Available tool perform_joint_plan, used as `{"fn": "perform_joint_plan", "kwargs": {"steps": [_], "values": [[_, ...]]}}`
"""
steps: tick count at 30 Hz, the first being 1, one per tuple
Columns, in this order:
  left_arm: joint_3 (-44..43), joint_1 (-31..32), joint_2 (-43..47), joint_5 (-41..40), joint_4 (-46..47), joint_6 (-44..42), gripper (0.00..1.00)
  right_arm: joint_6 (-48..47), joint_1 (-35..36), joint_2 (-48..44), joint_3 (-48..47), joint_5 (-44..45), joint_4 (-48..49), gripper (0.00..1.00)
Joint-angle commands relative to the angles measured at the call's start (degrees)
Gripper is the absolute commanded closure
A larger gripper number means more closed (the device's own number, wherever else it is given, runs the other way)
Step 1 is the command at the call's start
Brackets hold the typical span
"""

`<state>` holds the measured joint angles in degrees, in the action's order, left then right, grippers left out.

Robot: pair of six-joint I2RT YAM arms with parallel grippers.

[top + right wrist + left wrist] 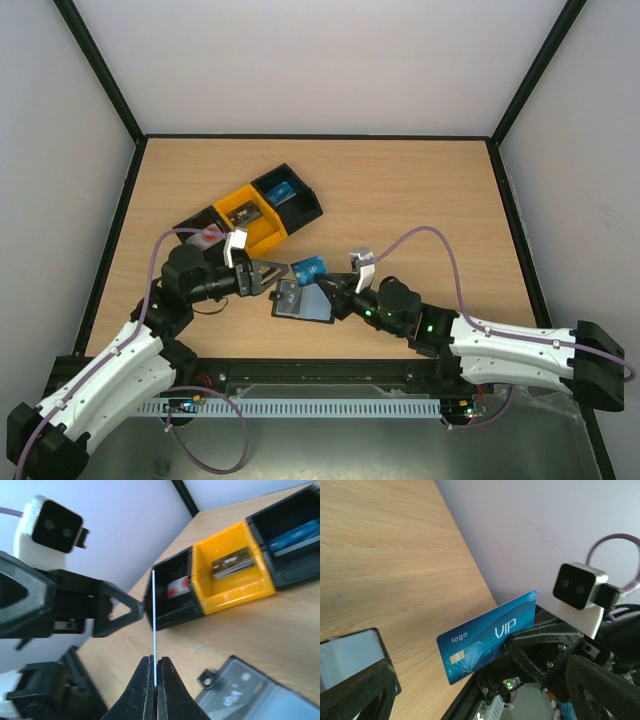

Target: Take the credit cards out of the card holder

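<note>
Pinching the blue card [490, 637] at one end, the right fingers [145, 690] are clamped tight on it and hold it up off the worktop [420, 190]. It's fully out of the card holder [303, 302], which lies flat just underneath.

The left fingers [120, 612] are spread wide with nothing in them. One tip is close to the card; touching or not, I can't tell.

My guess is a hand-off, or a carry to the row of bins [250, 212]. Either way, that's a thin bite on a slick card, so go slow and don't twist. If the left takes it, it should close across the flat faces of the free end before the right lets go.

Room-wise it's tight: the arms are nose to nose, the holder sits right below, and the bins are just beyond the left fingers. There's bare worktop to the right and far side, so I'd back out that way.
</note>
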<state>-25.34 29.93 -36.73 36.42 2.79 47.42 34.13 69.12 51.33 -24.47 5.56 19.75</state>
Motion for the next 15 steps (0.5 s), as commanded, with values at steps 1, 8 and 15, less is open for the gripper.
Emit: {"fn": "perform_joint_plan", "kwargs": {"steps": [1,8,15], "values": [[3.3,-0.1,0.6,7.5,11.7,7.7,0.08,14.0,-0.2,-2.4,4.8,-6.3,14.5,0.98],[6.2,-0.1,1.6,8.3,15.3,11.0,0.11,23.3,-0.2,-3.1,12.1,-3.8,27.5,0.98],[8.5,-0.1,0.7,10.0,20.0,13.7,0.28,25.7,-0.2,-4.1,13.8,-3.3,31.5,0.98]]}}
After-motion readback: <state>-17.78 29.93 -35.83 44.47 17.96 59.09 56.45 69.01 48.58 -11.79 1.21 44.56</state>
